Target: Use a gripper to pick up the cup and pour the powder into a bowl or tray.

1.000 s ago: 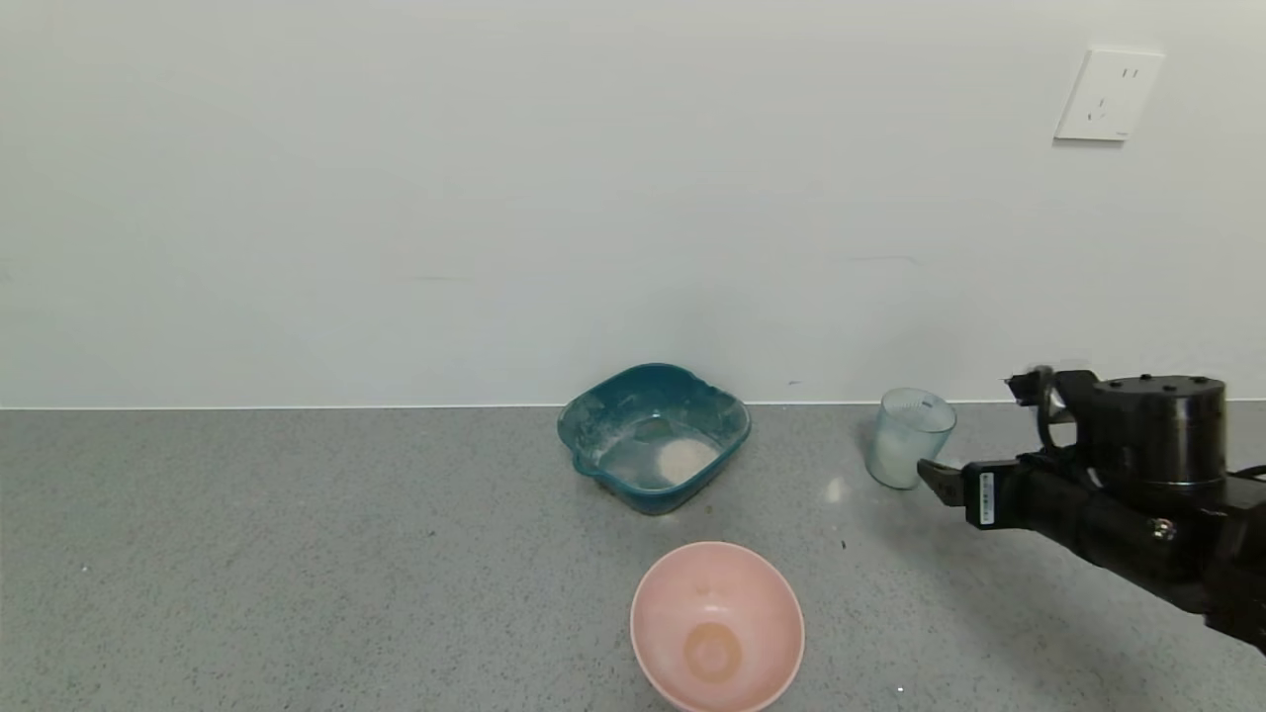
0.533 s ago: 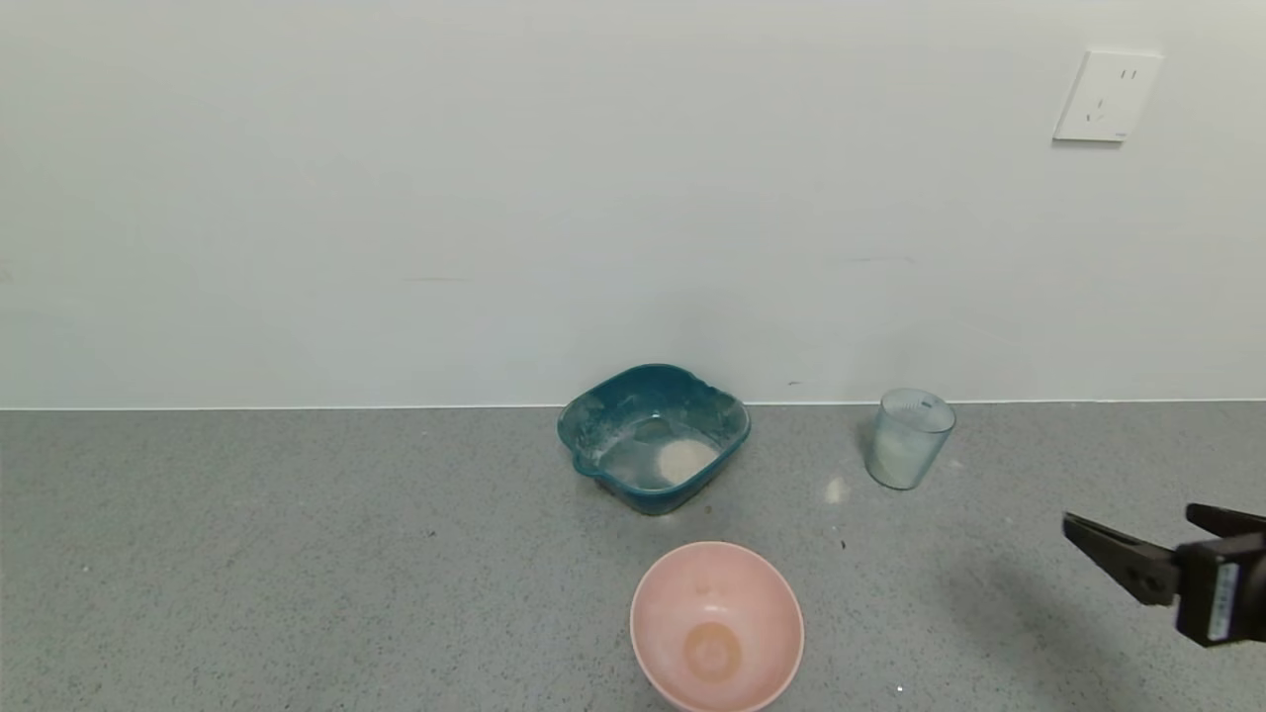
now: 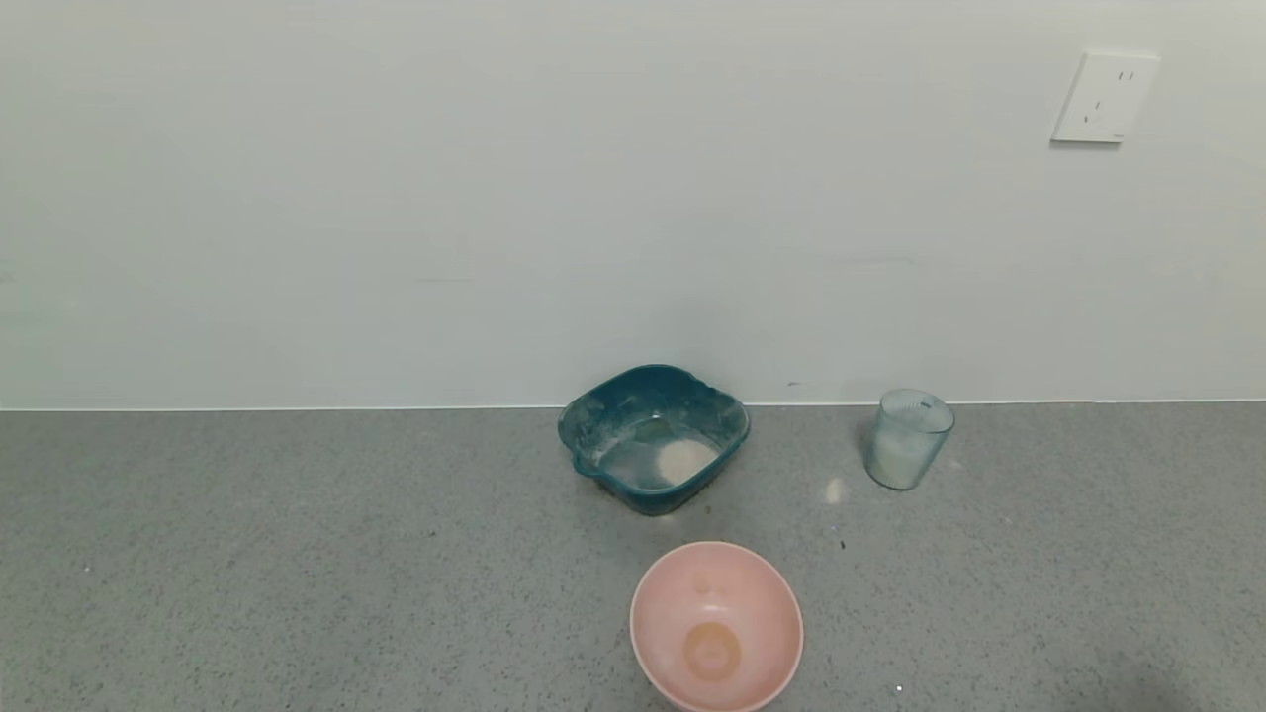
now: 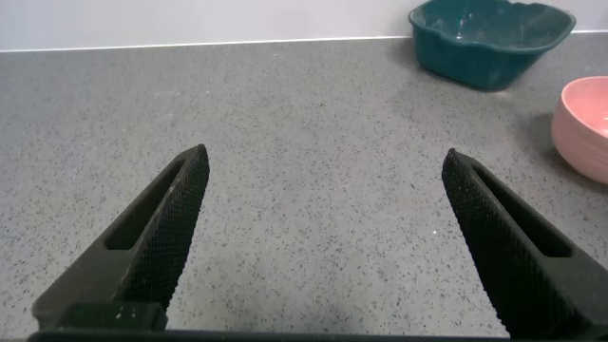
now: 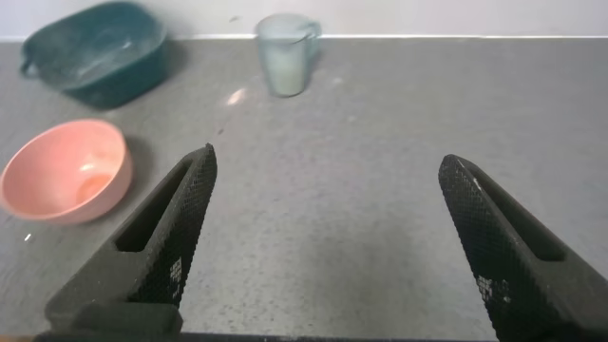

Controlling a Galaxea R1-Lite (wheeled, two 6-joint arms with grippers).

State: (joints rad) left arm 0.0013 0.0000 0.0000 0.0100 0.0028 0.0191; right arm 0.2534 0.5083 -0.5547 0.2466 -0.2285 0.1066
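Cup point(image 3: 908, 439) upright on the grey counter point(image 3: 297, 554), near the wall, well apart from both grippers.

It stands well to the right of the teal basin point(image 3: 653, 436), which holds a patch of white powder point(image 3: 684, 458); the pink bowl point(image 3: 716, 625) sits nearer the robot. The right gripper point(image 5: 323, 237) is spread wide and holds nothing, the cup far ahead of its fingers point(image 5: 176, 228). The left gripper point(image 4: 323, 233) is likewise splayed over bare counter, basin and pink bowl off to one side.
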